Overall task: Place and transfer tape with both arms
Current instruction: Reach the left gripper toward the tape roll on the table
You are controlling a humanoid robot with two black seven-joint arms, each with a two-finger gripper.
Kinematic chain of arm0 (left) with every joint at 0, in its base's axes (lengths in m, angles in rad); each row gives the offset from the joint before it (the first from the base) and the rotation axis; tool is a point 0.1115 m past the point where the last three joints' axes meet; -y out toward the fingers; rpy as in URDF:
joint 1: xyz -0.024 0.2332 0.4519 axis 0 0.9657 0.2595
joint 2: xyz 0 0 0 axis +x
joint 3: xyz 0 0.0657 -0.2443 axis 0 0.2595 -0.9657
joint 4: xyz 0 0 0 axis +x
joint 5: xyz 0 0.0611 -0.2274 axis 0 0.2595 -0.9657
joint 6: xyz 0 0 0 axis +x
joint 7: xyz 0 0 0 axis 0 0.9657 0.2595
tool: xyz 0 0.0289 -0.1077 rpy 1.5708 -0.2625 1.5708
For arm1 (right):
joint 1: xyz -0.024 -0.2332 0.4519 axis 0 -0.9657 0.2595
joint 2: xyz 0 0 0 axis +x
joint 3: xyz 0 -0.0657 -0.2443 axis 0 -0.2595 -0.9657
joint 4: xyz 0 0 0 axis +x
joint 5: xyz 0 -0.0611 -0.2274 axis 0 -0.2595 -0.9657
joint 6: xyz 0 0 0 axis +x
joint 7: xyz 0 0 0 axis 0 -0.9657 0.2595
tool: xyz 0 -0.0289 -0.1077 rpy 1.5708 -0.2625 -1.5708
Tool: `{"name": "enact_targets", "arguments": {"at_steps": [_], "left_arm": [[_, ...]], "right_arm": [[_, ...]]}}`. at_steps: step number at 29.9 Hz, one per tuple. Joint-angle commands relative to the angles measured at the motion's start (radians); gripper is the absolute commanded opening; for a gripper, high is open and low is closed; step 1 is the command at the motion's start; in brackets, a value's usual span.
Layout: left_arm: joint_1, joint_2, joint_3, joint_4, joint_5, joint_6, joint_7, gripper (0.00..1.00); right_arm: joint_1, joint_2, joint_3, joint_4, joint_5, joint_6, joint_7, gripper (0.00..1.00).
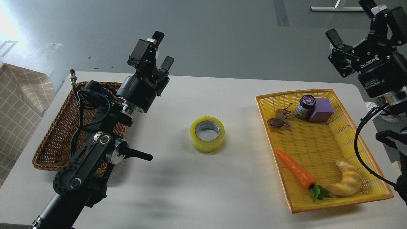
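The left arm (pixel 95 152) hides part of the brown wicker basket (pixel 60 133); the right gripper (pixel 359 35) is cut off at the frame's right edge.

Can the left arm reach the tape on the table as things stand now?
Probably yes. The tape lies flat on bare table, apart from both baskets, and the left gripper is open with nothing between them.

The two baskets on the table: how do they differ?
The brown wicker basket is dark, and the left arm hides part of it; the yellow basket is bright and rectangular. The yellow basket holds toys, such as a carrot; nothing shows in the brown one. Both are woven and shallow.
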Motion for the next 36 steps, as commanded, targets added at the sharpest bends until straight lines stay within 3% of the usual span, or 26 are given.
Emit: {"name": "enact_targets", "arguments": {"at_steps": [1, 2, 3, 5, 6, 14, 21, 29, 36], "left_arm": [[-0.002, -0.013, 0.020, 0.000, 0.247, 0.122, 0.070, 0.98], [-0.009, -0.013, 0.044, 0.000, 0.282, 0.126, 0.142, 0.98], [-0.010, -0.013, 0.045, 0.000, 0.283, 0.126, 0.143, 0.98], [-0.042, 0.001, 0.119, 0.000, 0.298, 0.126, 0.262, 0.98], [-0.055, 0.006, 0.140, 0.002, 0.301, 0.126, 0.275, 0.98], [-0.111, 0.050, 0.341, 0.025, 0.600, 0.126, 0.283, 0.98], [-0.138, 0.085, 0.451, 0.181, 0.816, 0.124, 0.278, 0.98], [-0.178, 0.193, 0.517, 0.252, 0.835, 0.123, 0.290, 0.98], [-0.192, 0.207, 0.575, 0.223, 0.835, 0.120, 0.287, 0.98]], "right_arm": [[0.000, -0.003, 0.000, 0.002, 0.001, 0.000, 0.000, 1.00], [0.000, -0.003, 0.000, 0.002, 0.001, 0.000, 0.000, 1.00], [0.000, -0.003, 0.000, 0.002, 0.001, 0.000, 0.000, 1.00], [0.000, -0.001, 0.001, 0.006, 0.001, 0.000, 0.000, 1.00], [0.002, -0.001, 0.003, 0.011, 0.001, 0.000, 0.000, 1.00], [0.002, -0.003, 0.024, 0.059, 0.004, 0.000, 0.001, 1.00], [0.003, 0.002, 0.074, 0.074, 0.035, 0.000, 0.000, 1.00], [0.002, 0.003, 0.100, 0.074, 0.040, 0.000, 0.000, 1.00], [0.002, 0.003, 0.103, 0.072, 0.050, 0.000, 0.000, 1.00]]}}
